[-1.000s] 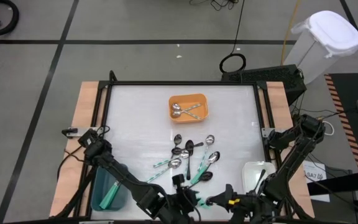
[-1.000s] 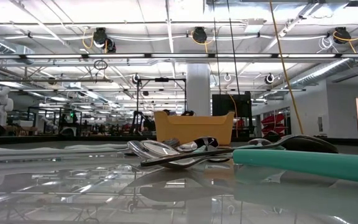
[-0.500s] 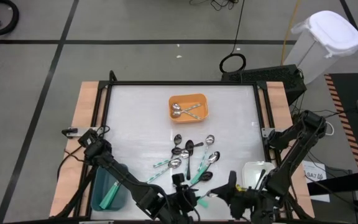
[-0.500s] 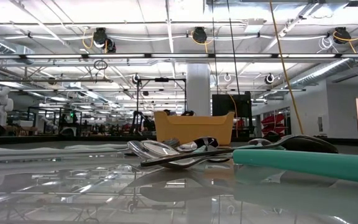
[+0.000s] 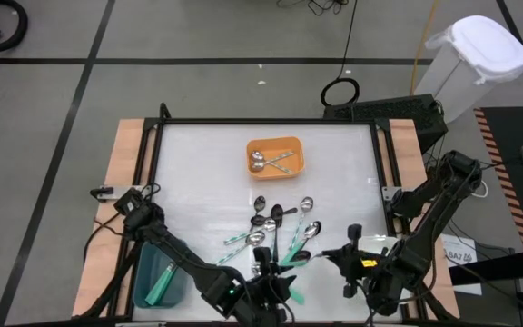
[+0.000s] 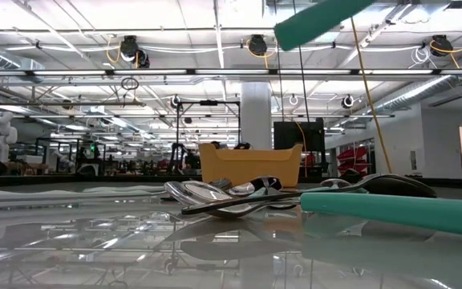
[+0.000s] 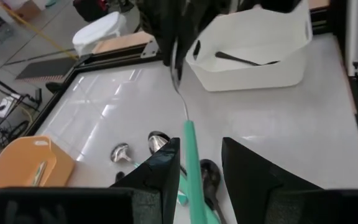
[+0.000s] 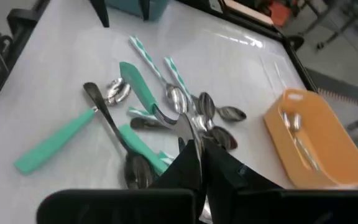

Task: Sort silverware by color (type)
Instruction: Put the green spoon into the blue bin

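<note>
We're looking down on the white table, where the heap of silver, black and teal-handled small spoons crowds the middle. Our left gripper sits at the near edge, fingers part open and empty. The right gripper, fingers pinching the metal end of a teal-handled spoon, hovers just beside the heap. Nearby stand an orange rectangular tray holding silver spoons, a teal tray and a white tray.
</note>
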### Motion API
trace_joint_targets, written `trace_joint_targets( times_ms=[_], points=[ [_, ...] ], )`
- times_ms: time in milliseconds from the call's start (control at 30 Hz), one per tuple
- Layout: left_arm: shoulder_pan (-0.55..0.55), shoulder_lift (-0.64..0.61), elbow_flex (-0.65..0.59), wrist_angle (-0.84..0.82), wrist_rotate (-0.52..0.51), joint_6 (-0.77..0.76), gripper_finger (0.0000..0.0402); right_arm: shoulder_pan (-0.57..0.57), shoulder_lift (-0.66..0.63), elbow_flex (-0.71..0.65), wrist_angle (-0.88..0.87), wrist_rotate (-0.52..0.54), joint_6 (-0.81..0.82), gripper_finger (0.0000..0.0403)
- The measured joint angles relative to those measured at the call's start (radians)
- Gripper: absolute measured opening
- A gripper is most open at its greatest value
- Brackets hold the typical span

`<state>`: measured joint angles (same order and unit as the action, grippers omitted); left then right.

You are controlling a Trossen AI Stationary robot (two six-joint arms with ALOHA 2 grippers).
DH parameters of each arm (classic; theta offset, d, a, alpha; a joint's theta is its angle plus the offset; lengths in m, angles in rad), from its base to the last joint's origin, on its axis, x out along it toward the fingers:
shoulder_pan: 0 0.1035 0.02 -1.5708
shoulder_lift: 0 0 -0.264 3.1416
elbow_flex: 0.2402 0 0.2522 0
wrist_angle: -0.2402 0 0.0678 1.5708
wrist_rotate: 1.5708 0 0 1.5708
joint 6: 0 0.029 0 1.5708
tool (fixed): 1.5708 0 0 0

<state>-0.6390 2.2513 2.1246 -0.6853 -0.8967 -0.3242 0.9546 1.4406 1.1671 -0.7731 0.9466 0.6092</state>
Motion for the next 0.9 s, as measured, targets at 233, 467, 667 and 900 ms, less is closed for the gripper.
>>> trace_joint_targets(
  times_ms=[233,467,667,900],
  points=[
    [0.023,0.000,0.000,0.000,0.027,-0.069,0.0120,-0.011,0.000,0.000,-0.026,0.041,0.044,0.0002],
    [0.021,0.000,0.000,-0.055,0.066,-0.094,0.0120,-0.040,0.000,0.000,-0.066,0.034,0.071,0.0002],
    [0.008,0.000,0.000,-0.135,0.042,-0.154,0.0120,-0.072,0.000,-0.030,-0.070,0.021,0.112,0.0003],
    [0.003,0.000,0.000,-0.165,0.035,-0.164,0.0120,-0.126,-0.010,-0.103,-0.005,-0.039,0.081,0.0003]
  ],
)
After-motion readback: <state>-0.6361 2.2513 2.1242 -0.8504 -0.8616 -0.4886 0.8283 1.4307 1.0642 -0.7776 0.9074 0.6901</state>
